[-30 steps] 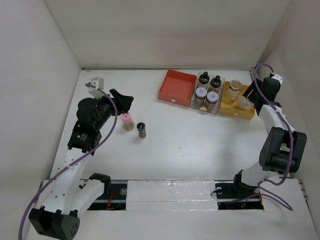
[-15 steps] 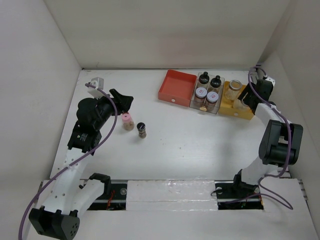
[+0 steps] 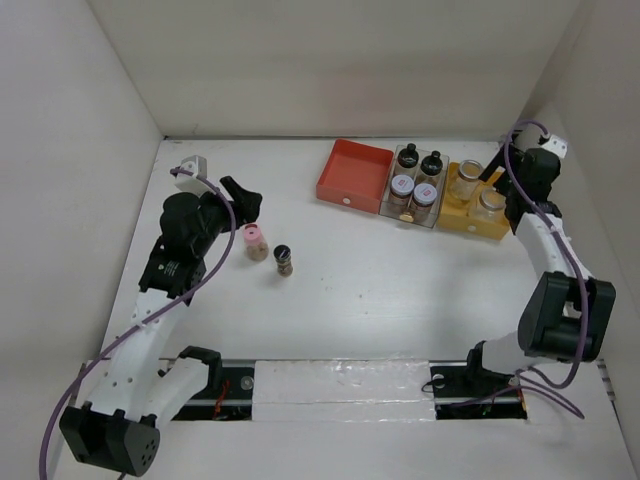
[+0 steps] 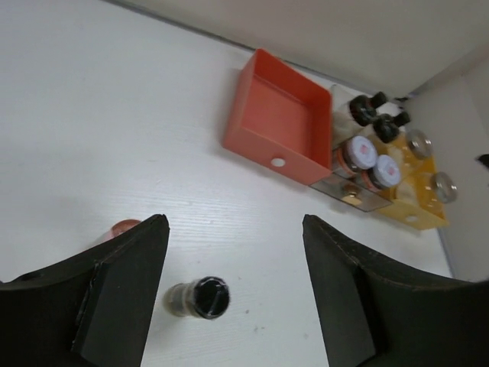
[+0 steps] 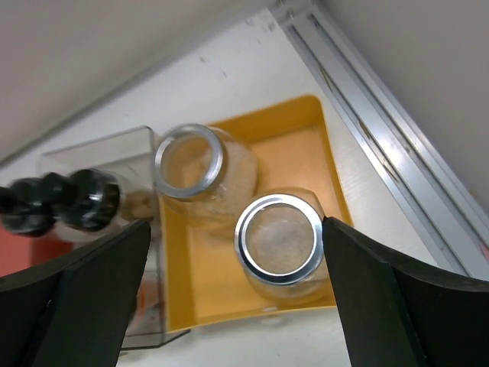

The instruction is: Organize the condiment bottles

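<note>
White table (image 3: 380,300), white walls on three sides. At far right I log three trays side by side: red tray (image 3: 353,172), clear tray (image 3: 411,220), yellow tray (image 3: 468,225). The clear tray holds two black-capped bottles (image 3: 408,156) (image 3: 432,162) at the back and two short white-lidded jars (image 3: 401,186) (image 3: 425,193) in front. The yellow tray holds two glass jars (image 3: 465,178) (image 3: 489,203), both upright. The right gripper (image 5: 233,229) hangs over the yellow tray, jaws spread wide, gripping nothing. On the left, the pink-capped bottle (image 3: 254,241) and the loose black-capped bottle (image 3: 284,260) stand near each other on the bare table, well apart from the trays. The left gripper (image 4: 233,229) hovers above them, jaws wide, nothing held; its wrist view shows the black cap between the fingers (image 4: 122,298).
</note>
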Robot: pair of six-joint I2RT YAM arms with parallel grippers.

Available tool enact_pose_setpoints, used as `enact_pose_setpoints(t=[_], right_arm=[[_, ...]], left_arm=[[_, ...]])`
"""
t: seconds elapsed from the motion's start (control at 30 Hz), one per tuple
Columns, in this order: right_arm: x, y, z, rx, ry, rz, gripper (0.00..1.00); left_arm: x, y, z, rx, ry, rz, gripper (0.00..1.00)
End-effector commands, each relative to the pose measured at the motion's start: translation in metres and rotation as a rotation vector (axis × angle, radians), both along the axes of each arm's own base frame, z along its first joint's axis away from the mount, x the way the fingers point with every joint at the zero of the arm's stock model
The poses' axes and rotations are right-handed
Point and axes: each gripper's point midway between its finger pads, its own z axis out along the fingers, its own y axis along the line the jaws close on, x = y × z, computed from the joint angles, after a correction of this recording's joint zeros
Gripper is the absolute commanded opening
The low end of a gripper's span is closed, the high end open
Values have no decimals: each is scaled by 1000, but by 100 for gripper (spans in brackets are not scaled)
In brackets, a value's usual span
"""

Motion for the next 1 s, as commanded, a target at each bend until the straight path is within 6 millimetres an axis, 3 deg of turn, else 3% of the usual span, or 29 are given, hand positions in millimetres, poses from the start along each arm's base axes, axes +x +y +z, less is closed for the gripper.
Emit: enact_pose_setpoints(t=[0.0, 0.03, 0.07, 0.1, 0.17, 0.2, 0.23, 0.27, 0.3, 0.37, 0.4, 0.47, 0.5, 0.6, 0.77, 0.97], right_arm=[[-3, 23, 63, -34, -173, 62, 99], [-6, 35, 67, -36, -184, 81, 99], [-12, 42, 63, -34, -180, 96, 99], [-20, 51, 75, -38, -213, 115, 99], [-31, 72, 79, -53, -227, 144, 99], [-39, 80, 67, -51, -209, 159, 99], [-50, 92, 82, -53, -264, 188, 99], [-54, 120, 89, -46, -303, 257, 99], [-62, 133, 81, -40, -303, 292, 99], [-75, 160, 93, -36, -350, 376, 99], [-81, 185, 96, -24, -361, 442, 99], [-90, 209, 95, -34, -363, 524, 99], [-97, 230, 90, -25, -356, 580, 99], [-111, 262, 90, -38, -358, 656, 99], [-119, 291, 89, -50, -350, 724, 99], [-122, 292, 95, -62, -361, 718, 99]], left_arm=[[6, 18, -1, 80, 30, 109, 69], [10, 28, -4, 101, 48, 167, 75], [11, 31, -12, 115, 76, 181, 75], [15, 33, -25, 142, 117, 189, 76], [18, 36, -45, 186, 190, 200, 78], [21, 38, -56, 205, 225, 213, 78], [25, 37, -77, 238, 288, 205, 78], [28, 39, -87, 252, 315, 213, 78], [31, 40, -92, 276, 338, 215, 78], [37, 37, -106, 299, 379, 213, 78], [40, 37, -105, 298, 378, 214, 78], [43, 28, -113, 326, 397, 203, 78], [43, 28, -118, 351, 417, 211, 78], [45, 23, -137, 397, 473, 205, 76], [48, 25, -138, 396, 471, 228, 67], [41, 30, -162, 437, 540, 231, 62]])
